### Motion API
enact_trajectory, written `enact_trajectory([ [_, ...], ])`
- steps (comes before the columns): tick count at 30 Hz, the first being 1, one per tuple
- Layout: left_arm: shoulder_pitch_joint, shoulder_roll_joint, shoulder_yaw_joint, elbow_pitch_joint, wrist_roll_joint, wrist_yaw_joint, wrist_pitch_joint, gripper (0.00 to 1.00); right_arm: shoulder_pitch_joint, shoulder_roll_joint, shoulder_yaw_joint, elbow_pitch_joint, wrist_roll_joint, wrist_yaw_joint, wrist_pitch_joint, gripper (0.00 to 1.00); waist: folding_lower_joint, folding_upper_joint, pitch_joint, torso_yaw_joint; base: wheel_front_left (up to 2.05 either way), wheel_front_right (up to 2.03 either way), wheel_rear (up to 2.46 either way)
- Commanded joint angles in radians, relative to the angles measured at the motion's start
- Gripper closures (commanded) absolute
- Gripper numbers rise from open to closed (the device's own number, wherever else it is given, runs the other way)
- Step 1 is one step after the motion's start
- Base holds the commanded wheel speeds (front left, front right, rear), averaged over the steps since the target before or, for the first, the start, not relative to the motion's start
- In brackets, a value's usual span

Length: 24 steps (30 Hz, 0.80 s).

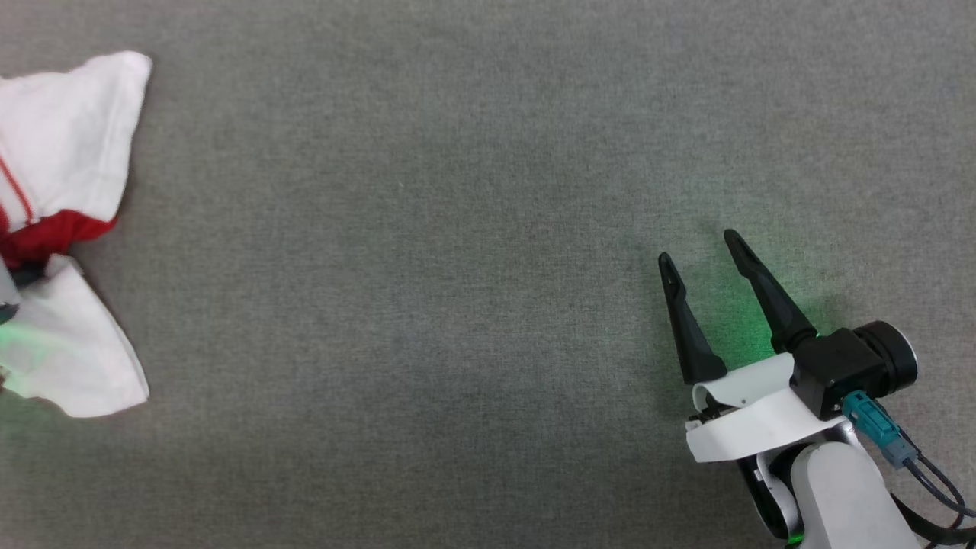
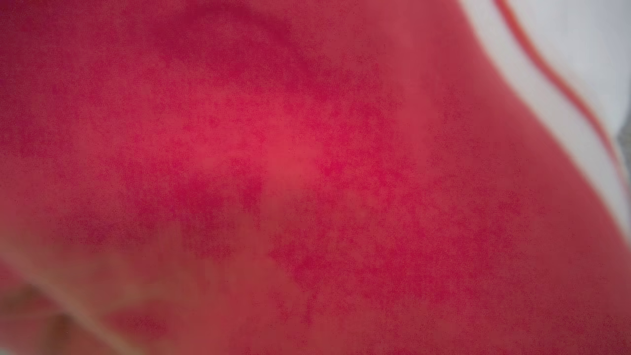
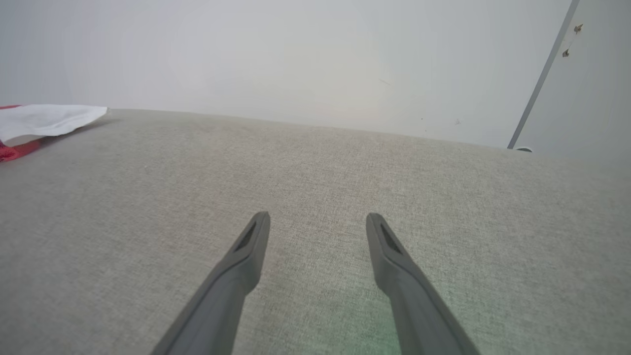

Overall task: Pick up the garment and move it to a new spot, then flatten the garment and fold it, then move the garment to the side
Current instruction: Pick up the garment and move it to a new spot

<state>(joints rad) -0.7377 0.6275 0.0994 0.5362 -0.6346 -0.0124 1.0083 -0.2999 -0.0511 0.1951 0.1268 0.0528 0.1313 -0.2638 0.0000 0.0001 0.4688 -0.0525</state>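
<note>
At the far left, the red jersey-style T-shirt with white short sleeves lies bunched on the grey woven fabric surface. The picture's edge cuts it off, so two white sleeve flaps and a red fold between them are all that can be seen of it there. A dark sliver of the left gripper sits among the cloth in a green glow. Too little of it shows, and I cannot tell whether its jaws are apart or pinched on the cloth. From that wrist the red cloth is pressed close and blurred, with a white band and a thin red stripe at the upper right. Well apart, at the lower right, the right gripper hangs over bare surface, its two dark fingers spread wide and holding nothing.
</note>
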Motion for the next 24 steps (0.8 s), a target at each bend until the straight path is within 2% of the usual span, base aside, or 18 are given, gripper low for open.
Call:
enact_trajectory([
  [1, -0.016, -0.018, -0.012, 0.008, 0.005, -0.015, -0.024, 1.0, 0.01, 0.001, -0.004, 0.003, 0.007, -0.001, -0.001, 0.0, 0.0, -0.0001, -0.035, 0.019, 0.0, 0.0, 0.0],
  [5, -0.044, 0.007, -0.014, 0.002, 0.02, -0.036, -0.069, 1.0, 0.032, 0.001, -0.006, 0.009, 0.013, -0.001, -0.001, 0.0, 0.0, -0.0001, -0.077, 0.033, 0.0, 0.0, 0.0],
  [7, -0.079, 0.009, -0.028, 0.0, 0.031, -0.06, -0.119, 1.0, 0.052, 0.001, -0.01, 0.015, 0.017, -0.001, -0.001, 0.0, 0.0, -0.0001, -0.122, 0.051, 0.0, 0.0, 0.0],
  [13, -0.124, 0.013, -0.069, -0.061, 0.057, -0.095, -0.225, 1.0, 0.098, 0.001, -0.008, 0.027, 0.022, -0.001, -0.001, 0.0, 0.0, -0.0001, -0.219, 0.085, 0.0, 0.0, 0.0],
  [24, -0.124, -0.019, -0.152, -0.197, 0.073, -0.111, -0.333, 1.0, 0.157, 0.001, -0.008, 0.039, 0.035, -0.001, 0.002, 0.0, 0.0, -0.0001, -0.383, 0.117, 0.0, 0.0, 0.0],
])
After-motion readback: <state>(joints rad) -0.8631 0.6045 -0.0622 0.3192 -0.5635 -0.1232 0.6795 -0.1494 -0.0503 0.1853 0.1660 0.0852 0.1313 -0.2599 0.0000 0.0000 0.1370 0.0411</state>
